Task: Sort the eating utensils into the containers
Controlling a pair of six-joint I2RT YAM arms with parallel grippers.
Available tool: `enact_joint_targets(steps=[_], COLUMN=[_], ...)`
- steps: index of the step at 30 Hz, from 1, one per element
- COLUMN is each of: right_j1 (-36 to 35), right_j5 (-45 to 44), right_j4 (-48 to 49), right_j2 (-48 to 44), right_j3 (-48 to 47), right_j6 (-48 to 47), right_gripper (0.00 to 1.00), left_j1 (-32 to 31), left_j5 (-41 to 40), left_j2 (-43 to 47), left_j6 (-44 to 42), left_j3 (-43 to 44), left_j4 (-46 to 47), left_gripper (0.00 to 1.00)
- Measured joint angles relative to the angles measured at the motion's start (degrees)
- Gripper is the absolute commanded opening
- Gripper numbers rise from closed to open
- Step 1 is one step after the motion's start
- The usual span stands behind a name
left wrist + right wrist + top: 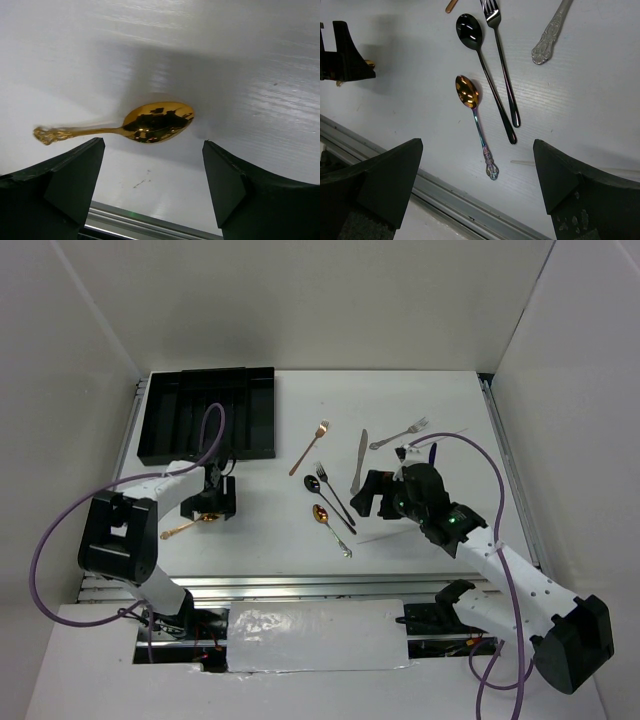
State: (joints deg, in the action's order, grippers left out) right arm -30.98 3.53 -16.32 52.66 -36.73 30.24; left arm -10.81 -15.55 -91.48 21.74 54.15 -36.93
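Tray: black cutlery tray at the far left of the white surface, its long slots running front to back
Left end effector: fingers spread wide, pinching nothing, hanging just over the gold spoon
Gold spoon: flat on the surface near the front left, framed between the two fingers in the wrist view, apart from the tray
Right end effector: spread wide, nothing in it, above the middle right of the surface
Under right wrist view: rainbow-handled spoon, black spoon and black fork lying close together
Farther back: copper fork, silver knife, silver fork, all loose on the surface, well apart from the tray
Stick: thin pale stick near the rainbow-handled spoon's handle end
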Motion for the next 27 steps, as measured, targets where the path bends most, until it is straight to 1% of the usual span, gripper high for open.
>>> enact_joint_targets(steps=[3, 4, 5, 7, 8, 9, 10, 12, 13, 15, 16, 19, 23, 27], right_j1=[-0.2, -0.3, -0.4, -0.7, -0.8, -0.8, -0.9, -1.0, -1.1, -1.3, -1.3, -1.3, -1.4, -1.5], right_j5=[-0.1, -0.1, -0.1, -0.1, -0.1, -0.1, -0.2, -0.4, -0.6, -1.0, -1.1, -1.4, -1.6, -1.8], right_j4=[0.0, 0.0, 0.0, 0.0, 0.0, 0.0, 0.0, 0.0, 0.0, 0.0, 0.0, -0.2, -0.6, -0.8], right_j2=[0.0, 0.0, 0.0, 0.2, 0.2, 0.4, 0.6, 0.9, 0.9, 0.8, 0.8, 0.8, 0.6, 0.5], right_j3=[0.0, 0.0, 0.0, 0.0, 0.0, 0.0, 0.0, 0.0, 0.0, 0.0, 0.0, 0.0, 0.0, 0.0], right_j6=[0.2, 0.4, 0.4, 0.6, 0.6, 0.7, 0.8, 0.9, 1.0, 1.1, 1.1, 1.3, 1.5, 1.6], right_gripper=[1.00, 1.00, 1.00, 1.00, 1.00, 1.00, 1.00, 1.00, 1.00, 1.00, 1.00, 1.00, 1.00, 1.00], left_j1=[-0.6, -0.7, -0.7, -0.8, -0.8, -0.8, -0.8, -0.7, -0.6, -0.6, -0.6, -0.5, -0.5, 0.5], left_j5=[-4.6, -5.9, -7.4, -9.1, -9.4, -9.5, -9.2, -7.8, -7.0, -5.7, -5.1, -4.0, -5.2, -8.1], left_j2=[1.1, 1.6, 2.4, 4.1, 5.3, 6.7, 8.3, 11.1, 11.8, 11.6, 11.2, 9.6, 5.0, 0.4], left_j6=[2.9, 4.1, 5.5, 8.7, 10.8, 12.3, 14.2, 17.1, 18.4, 20.7, 21.4, 23.2, 23.5, 22.8], left_j3=[0.4, 0.5, 0.6, 0.5, 0.4, -0.2, -1.1, -3.2, -4.2, -5.5, -6.3, -7.8, -7.1, -3.8], left_j4=[-1.8, -2.4, -2.9, -4.0, -4.2, -3.7, -3.3, -2.5, -2.2, -1.6, -1.0, 0.6, 2.1, 3.8], left_gripper=[0.84, 0.78, 0.76, 0.67, 0.64, 0.59, 0.48, 0.44, 0.35, 0.26, 0.17, 0.05, 0.08, 0.19])
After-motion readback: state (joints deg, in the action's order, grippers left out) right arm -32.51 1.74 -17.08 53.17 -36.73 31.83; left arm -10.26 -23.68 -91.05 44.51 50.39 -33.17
